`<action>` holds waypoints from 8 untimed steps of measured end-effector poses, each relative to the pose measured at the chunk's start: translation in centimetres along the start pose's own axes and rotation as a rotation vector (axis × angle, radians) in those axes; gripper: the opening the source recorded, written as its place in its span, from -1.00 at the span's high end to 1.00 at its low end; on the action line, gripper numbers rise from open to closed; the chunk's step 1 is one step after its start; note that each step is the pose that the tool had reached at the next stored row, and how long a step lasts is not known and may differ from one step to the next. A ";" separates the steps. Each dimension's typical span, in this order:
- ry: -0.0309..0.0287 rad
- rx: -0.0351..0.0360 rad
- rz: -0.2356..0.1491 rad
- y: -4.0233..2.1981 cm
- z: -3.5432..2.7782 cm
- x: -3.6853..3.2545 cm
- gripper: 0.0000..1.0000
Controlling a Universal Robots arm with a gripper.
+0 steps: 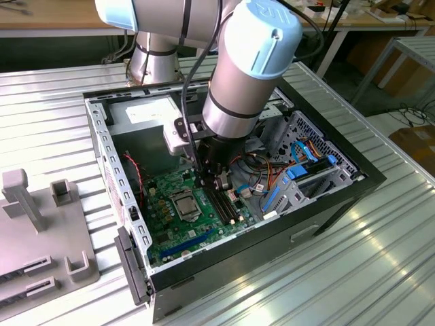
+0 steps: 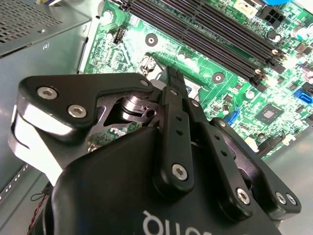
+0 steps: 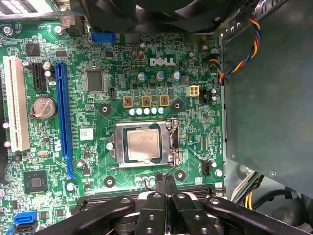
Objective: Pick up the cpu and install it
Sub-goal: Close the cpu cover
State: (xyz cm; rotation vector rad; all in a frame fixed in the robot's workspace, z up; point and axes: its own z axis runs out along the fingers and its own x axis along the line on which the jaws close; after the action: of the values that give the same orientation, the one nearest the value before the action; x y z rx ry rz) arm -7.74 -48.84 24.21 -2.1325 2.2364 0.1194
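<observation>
The cpu (image 3: 143, 144), a silvery square with a thin greenish rim, lies flat inside the metal socket frame (image 3: 115, 147) on the green motherboard (image 3: 122, 73). In the exterior view the cpu (image 1: 185, 204) sits in that socket near the middle of the motherboard (image 1: 170, 234). My gripper (image 3: 165, 178) hangs low over the board just beside the socket's edge, its two black fingers pressed together with nothing between them. A thin socket lever (image 3: 170, 169) runs right at the tips. In the second wrist view the shut gripper (image 2: 174, 78) points down at the motherboard (image 2: 230, 63).
The open PC case (image 1: 326, 204) surrounds the board. Black memory slots (image 1: 228, 204) run next to the gripper. A drive cage with blue and coloured cables (image 1: 306, 170) stands at the exterior view's right. A grey fixture plate (image 1: 41, 238) lies outside at the exterior view's left.
</observation>
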 end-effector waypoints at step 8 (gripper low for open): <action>0.0007 -0.0002 -0.002 0.01 0.30 0.14 0.79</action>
State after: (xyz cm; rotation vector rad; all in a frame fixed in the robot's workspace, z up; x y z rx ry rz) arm -7.76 -48.95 23.89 -2.1348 2.2350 0.1188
